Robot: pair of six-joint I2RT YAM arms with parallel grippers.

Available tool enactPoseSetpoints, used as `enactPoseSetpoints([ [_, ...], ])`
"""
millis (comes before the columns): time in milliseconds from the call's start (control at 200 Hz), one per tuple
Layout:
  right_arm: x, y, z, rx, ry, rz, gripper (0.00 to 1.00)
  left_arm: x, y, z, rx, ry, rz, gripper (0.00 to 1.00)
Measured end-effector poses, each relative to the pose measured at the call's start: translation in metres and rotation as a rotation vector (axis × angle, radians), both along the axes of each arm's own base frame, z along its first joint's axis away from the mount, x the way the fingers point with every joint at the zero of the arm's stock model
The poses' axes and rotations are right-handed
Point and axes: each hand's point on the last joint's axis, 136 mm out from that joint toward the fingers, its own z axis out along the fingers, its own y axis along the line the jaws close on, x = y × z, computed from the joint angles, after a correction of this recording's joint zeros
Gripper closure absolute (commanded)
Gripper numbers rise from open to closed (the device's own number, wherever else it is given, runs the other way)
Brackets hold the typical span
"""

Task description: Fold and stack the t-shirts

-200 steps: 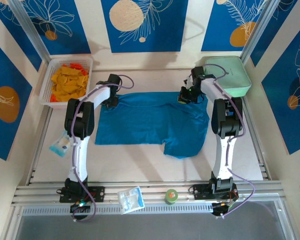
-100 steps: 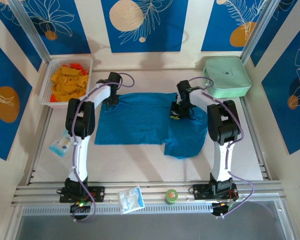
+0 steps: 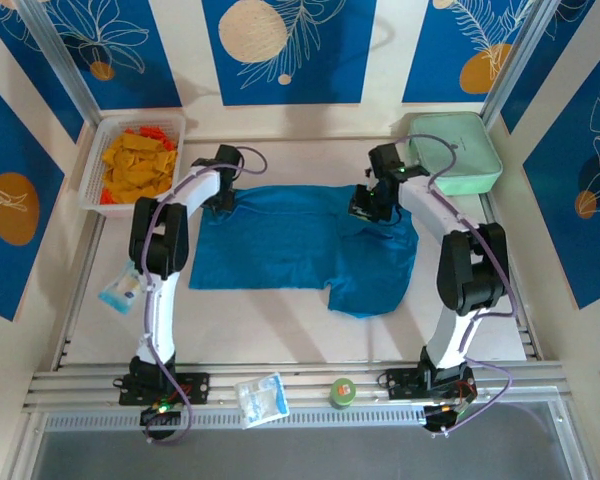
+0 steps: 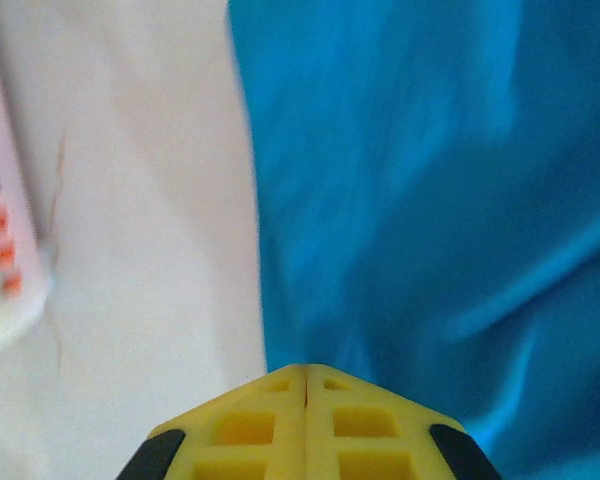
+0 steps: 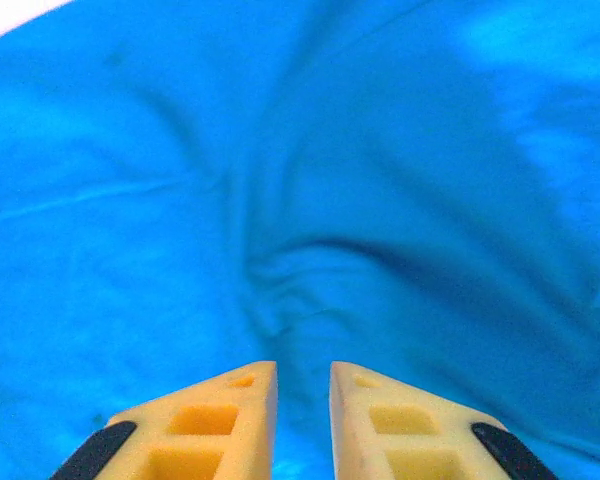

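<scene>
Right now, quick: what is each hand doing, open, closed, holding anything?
Left hand: closed at the t-shirt edge; grip cannot be told.
Right hand: slightly open, holding nothing.

Blue wall panels [image 3: 290, 50] with white leaf drawings and orange discs alternate with cream stripes around a pale bench [image 3: 280, 325]; aluminium rails [image 3: 300, 378] edge its near side.

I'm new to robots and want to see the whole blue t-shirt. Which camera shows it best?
The top external view: the t-shirt lies spread out, nearly its whole outline visible. The left wrist view catches one edge; the right wrist view, a wrinkled close-up.
</scene>
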Motion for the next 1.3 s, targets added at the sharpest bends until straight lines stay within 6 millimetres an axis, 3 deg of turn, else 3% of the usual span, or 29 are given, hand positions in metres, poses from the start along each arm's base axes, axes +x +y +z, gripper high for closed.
enactPoseSetpoints([
  [160,0.014,-0.055,-0.044,-0.08,0.092,-0.084,0.9,-0.057,-0.005,0.021,-0.047,0.023,0.044,0.96],
  [310,0.015,-0.07,-0.092,-0.131,0.205,-0.081,0.94,-0.087,-0.029,0.014,-0.106,0.052,0.032,0.94],
  [450,0.029,-0.079,-0.088,-0.172,0.181,-0.081,0.97,-0.1,-0.039,-0.012,-0.105,0.112,0.046,0.95],
  [535,0.032,-0.086,-0.09,-0.198,0.189,-0.08,0.98,-0.104,-0.033,-0.032,-0.059,0.149,0.075,0.96],
  [916,0.045,-0.123,-0.091,-0.318,0.186,-0.085,0.98,-0.105,-0.014,-0.028,0.05,0.135,0.114,0.95],
  [1011,0.05,-0.127,-0.09,-0.325,0.176,-0.079,0.97,-0.105,-0.013,-0.027,0.051,0.136,0.109,0.87],
  [1166,0.05,-0.124,-0.089,-0.332,0.173,-0.046,0.79,-0.095,-0.019,-0.017,0.038,0.118,0.092,0.77],
  [1301,0.039,-0.112,-0.075,-0.327,0.151,-0.006,0.66,-0.076,-0.031,0.015,0.003,0.041,0.073,0.65],
])
